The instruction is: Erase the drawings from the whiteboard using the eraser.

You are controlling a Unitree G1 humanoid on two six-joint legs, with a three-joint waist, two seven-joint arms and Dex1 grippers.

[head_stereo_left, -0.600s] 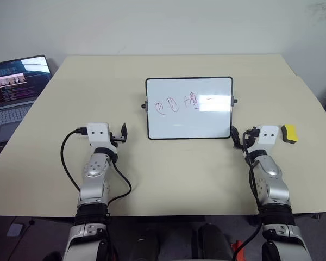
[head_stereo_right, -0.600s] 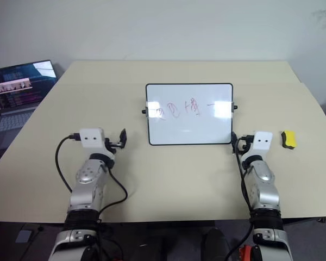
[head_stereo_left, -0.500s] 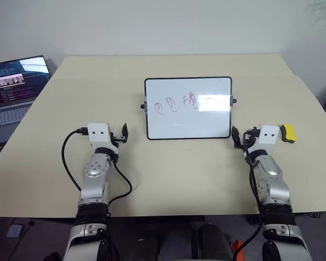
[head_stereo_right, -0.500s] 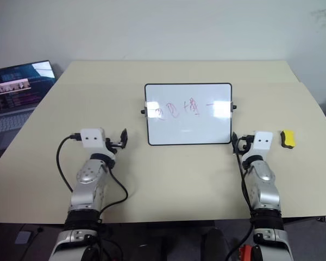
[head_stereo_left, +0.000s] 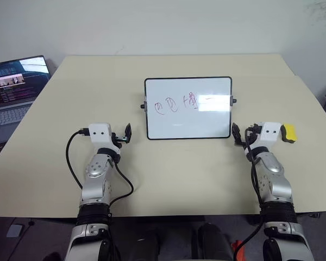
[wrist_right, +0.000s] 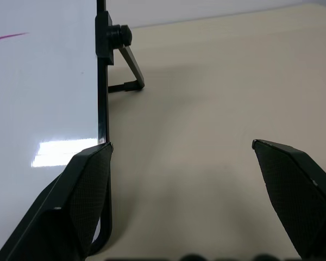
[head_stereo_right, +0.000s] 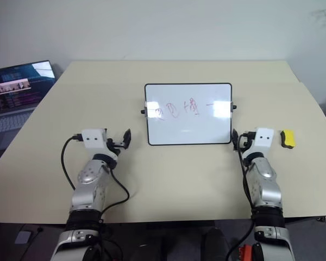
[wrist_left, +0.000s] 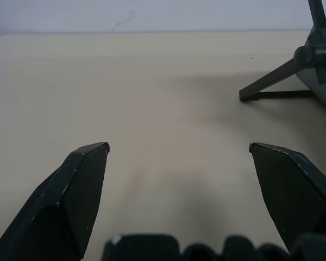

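Left eye view: the small yellow block eraser with a dark side (head_stereo_left: 289, 132) (probably light, slightly soft) suits a grip across its sides by the wide-open right gripper (wrist_right: 182, 163).

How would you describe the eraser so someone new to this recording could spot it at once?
Start at the beige table and find the black-framed whiteboard standing near its middle. Look past the board's right side, just beyond the robot's right hand, where a small block lies on the tabletop. That is the eraser: the only bright yellow thing on the table, with a dark side.
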